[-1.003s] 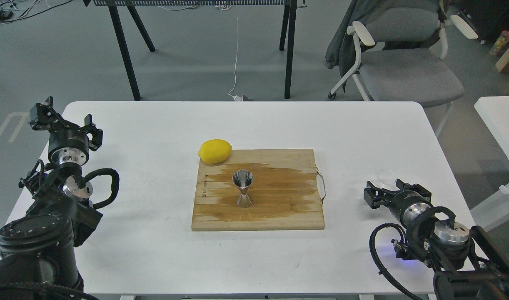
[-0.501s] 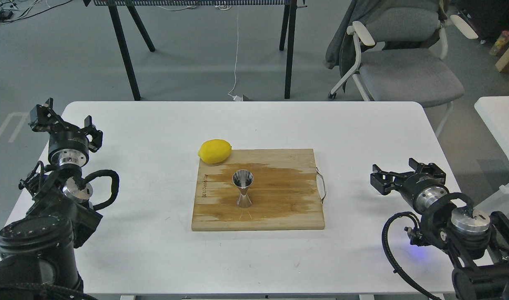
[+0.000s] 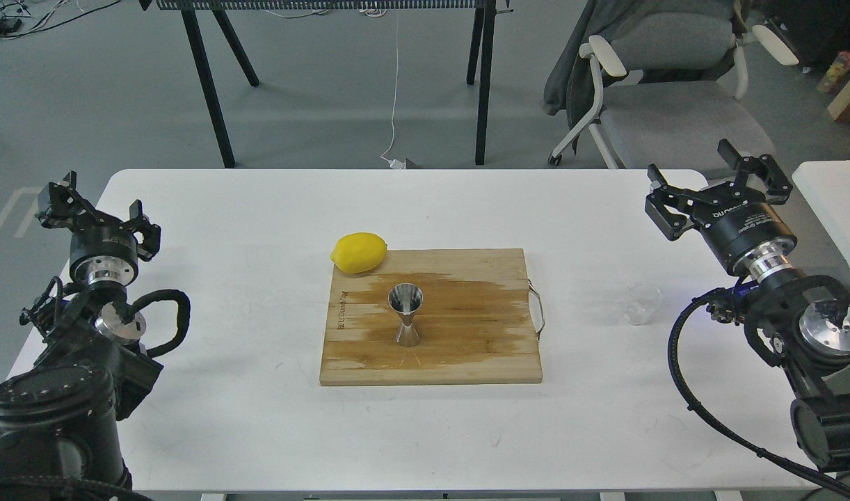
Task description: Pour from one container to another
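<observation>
My left gripper [image 3: 94,209] is hovering over the far left edge of the white rectangular table [image 3: 258,431], fingers spread apart and holding nothing. It is sitting well apart from everything on the table.

Moving right: a bright yellow lemon [image 3: 359,252] is lying on the table, touching the far left corner of the rectangular bamboo cutting board [image 3: 480,355]. The board is lying flat near the table's middle, showing a darker, wet-looking patch across its centre and a thin metal wire handle [image 3: 537,309] on its right edge.

The shiny stainless-steel hourglass-shaped jigger [image 3: 405,314] is standing upright on the board, left of the board's centre, just nearer me than the lemon, its open cone facing up. Whether anything is in it, I cannot tell.

Further right, off the board and near the handle side, the small clear colourless glass cup [image 3: 640,303] is standing upright on the bare table. Its contents are too faint to judge.

My right gripper [image 3: 719,189] is hanging above the far right corner of the table, beyond the cup and clear of it, fingers spread wide and empty.

Behind the table, a grey office chair [image 3: 675,118] with white arms is standing on the grey floor.
</observation>
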{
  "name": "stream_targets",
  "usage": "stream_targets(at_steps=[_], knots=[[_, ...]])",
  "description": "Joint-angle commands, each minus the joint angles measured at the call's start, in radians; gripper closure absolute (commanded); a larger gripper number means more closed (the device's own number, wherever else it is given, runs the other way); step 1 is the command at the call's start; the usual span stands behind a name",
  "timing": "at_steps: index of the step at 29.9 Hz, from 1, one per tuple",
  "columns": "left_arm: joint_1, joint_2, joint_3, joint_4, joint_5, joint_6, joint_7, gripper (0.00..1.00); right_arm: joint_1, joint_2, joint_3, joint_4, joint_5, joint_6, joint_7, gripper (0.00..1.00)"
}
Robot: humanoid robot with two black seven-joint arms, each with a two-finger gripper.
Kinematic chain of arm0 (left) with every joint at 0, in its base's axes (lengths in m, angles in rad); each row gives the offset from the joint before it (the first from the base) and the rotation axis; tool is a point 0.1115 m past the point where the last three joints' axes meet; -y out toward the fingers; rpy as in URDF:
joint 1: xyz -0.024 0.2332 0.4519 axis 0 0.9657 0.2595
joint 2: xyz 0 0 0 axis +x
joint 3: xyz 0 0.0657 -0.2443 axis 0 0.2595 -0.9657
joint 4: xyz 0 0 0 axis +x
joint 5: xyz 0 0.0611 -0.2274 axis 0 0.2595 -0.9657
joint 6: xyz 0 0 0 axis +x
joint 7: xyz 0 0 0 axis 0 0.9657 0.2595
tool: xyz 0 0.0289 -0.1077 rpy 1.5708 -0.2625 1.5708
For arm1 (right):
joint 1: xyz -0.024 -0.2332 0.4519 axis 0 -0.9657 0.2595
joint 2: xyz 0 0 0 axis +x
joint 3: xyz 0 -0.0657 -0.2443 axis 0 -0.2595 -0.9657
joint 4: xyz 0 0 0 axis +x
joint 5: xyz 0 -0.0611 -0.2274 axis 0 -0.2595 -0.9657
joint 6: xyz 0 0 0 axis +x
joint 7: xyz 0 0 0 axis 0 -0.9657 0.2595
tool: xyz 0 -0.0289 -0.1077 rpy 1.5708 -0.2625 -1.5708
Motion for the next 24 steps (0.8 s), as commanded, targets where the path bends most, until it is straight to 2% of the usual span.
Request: stream_targets(at_steps=[1,4,10,24], knots=[[-0.005,0.007,-0.004,0.000,-0.002,0.000,0.000,0.00,0.030,-0.001,-0.040,-0.125,-0.004,0.170,-0.021,0.02],[-0.005,0.019,-0.008,0.000,-0.008,0.000,-0.002,0.00,0.031,-0.001,-0.086,-0.198,-0.004,0.300,-0.021,0.02],[0.000,0.025,-0.024,0.000,-0.039,0.000,-0.003,0.00,0.036,0.002,-0.136,-0.276,-0.021,0.300,-0.012,0.02],[0.000,0.045,-0.022,0.000,-0.037,0.000,0.000,0.00,0.038,0.002,-0.129,-0.279,-0.027,0.300,0.001,0.02]])
